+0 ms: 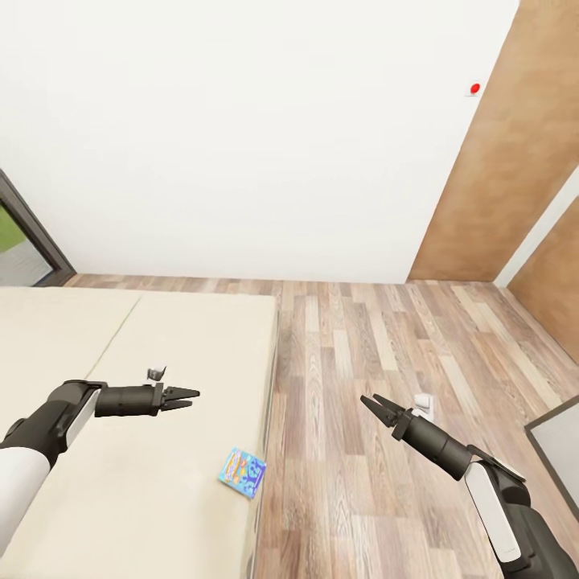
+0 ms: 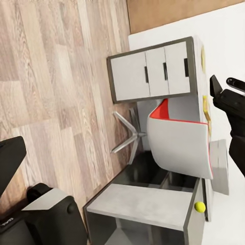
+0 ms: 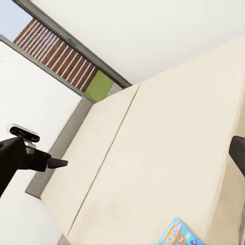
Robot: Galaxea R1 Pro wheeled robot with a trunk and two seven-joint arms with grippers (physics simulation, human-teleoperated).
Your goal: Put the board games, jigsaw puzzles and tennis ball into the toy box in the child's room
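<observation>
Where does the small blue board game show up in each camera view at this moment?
Head view: the small blue board game lies flat on the bed, near its floor-side edge, between the two arms and nearer the robot than the left gripper.
Left wrist view: not in it; this camera faces the desk and chair.
Right wrist view: at the picture's bottom edge, partly cut off, near the mattress edge.
Shared landmark: the beige mattress with its lengthwise seam.
</observation>
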